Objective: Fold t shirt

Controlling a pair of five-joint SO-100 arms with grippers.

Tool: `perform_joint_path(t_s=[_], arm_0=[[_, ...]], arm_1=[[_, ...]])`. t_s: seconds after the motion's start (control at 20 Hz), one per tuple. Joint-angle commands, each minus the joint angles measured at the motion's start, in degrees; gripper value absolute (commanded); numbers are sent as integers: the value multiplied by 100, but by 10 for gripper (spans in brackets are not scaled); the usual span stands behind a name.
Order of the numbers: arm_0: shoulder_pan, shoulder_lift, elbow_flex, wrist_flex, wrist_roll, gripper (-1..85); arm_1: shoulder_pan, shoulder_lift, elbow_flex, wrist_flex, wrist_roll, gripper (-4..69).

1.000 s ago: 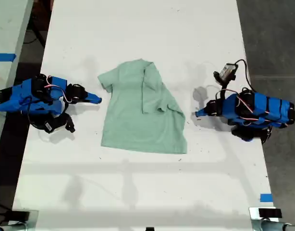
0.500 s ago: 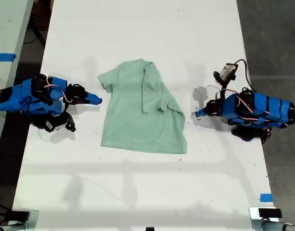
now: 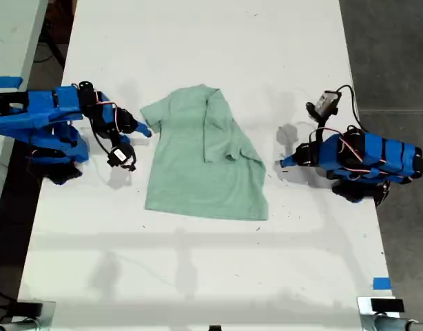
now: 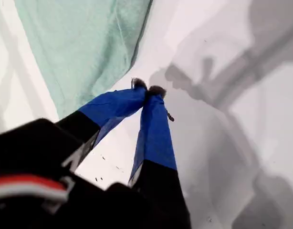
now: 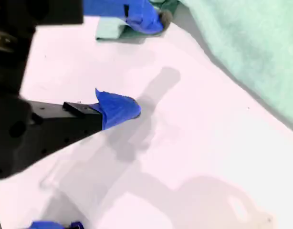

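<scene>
White table (image 3: 198, 41) carries the whole job, and I judge it barely begun. My second gripper (image 5: 146, 63) is spread wide with nothing between its jaws. One jaw tip sits at the edge of a sleeve, though I cannot tell whether it touches the cloth. The t shirt (image 5: 246, 43) lies just beyond that gripper, flat on the table. My first gripper (image 4: 147, 88) is pinched closed on nothing, resting low at the table, with the shirt's far side edge just ahead of its tips and apart from them. One sleeve side is already laid over the middle; the other sleeve and the hem lie unfolded.
</scene>
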Motion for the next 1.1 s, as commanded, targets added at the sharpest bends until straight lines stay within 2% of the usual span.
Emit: perform_joint_path(t_s=[0.0, 0.15, 0.4, 0.55, 0.9, 1.0, 1.05], arm_0=[[-1143, -510, -677, -97, 993, 275], [-2074, -1564, -1485, -158, 1995, 273], [-2619, -3560, -2646, -246, 2479, 242], [-2250, -3850, -2839, -246, 2145, 229], [-2241, -4465, -2953, -527, 1960, 256], [-2241, -4570, -3050, -580, 1872, 201], [-2232, -4588, -3067, -589, 1793, 122]], arm_1=[[53, 62, 396, 18, -105, 15], [62, 62, 396, 18, -97, 15], [62, 62, 396, 18, -79, 15], [62, 62, 396, 18, -97, 15], [53, 62, 396, 18, -97, 15], [53, 62, 396, 18, -97, 15], [44, 62, 396, 18, -97, 15]])
